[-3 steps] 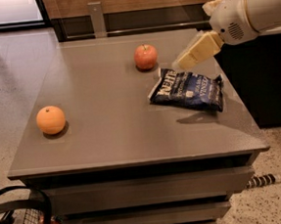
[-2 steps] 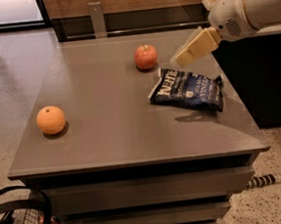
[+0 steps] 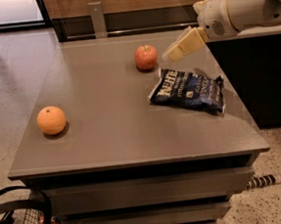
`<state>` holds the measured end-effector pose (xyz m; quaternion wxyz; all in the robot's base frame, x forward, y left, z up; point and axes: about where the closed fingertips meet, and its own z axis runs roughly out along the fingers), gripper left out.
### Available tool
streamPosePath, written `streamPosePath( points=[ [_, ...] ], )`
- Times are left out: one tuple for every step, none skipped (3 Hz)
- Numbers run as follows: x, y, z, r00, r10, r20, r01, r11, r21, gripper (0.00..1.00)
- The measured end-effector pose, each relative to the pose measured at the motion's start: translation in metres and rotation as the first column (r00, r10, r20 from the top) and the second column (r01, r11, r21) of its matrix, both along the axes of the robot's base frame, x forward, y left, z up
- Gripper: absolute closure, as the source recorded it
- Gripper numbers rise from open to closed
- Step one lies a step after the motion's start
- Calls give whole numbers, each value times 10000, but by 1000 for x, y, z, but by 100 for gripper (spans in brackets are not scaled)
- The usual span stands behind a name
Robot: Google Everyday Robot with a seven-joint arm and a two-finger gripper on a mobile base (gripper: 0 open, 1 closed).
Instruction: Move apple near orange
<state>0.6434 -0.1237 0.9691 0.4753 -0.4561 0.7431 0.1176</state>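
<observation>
1. Since a second ago, the cream-coloured wedge-shaped pincer [image 3: 172,55] has been edging closer to the round red apple with the yellowish blush [image 3: 146,57]. The apple, the round matte orange [image 3: 51,120] and the crinkled dark blue crisp bag [image 3: 187,90] are lying just where they were.
2. We are seeing the pincer hovering just beside the apple, above the flat grey tabletop [image 3: 112,131] and not touching the fruit. It is reaching in from the white arm [image 3: 239,7] at the far corner. We cannot tell how far open the pincer is; nothing is showing in its hold.
3. The apple is sitting stem-up toward the far side of the tabletop, just beyond the crisp bag. The orange is resting near the front corner on the other side, well apart from the apple.
4. We are judging the approach to be under way, with the grasp not yet made.
5. We are watching for these slips:
   - A sideways nudge from the pincer tip could set the apple rolling toward the far edge, since it is round.
   - The crisp bag is lying right under the approach path, so a low descent could catch and drag it.
   - An off-centre grip could let the smooth fruit slide out during the carry.
   - The orange is sitting close to the tabletop's edge, so a bump at set-down could roll it off.
</observation>
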Motion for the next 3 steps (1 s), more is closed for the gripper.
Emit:
streamPosePath(
  points=[
    [50,10,-29,9992,12,-409,7,9989,478,0],
    [86,24,-53,9984,22,-570,27,9964,846,0],
    [110,38,-66,9982,159,-578,-83,9915,1298,0]
  ],
)
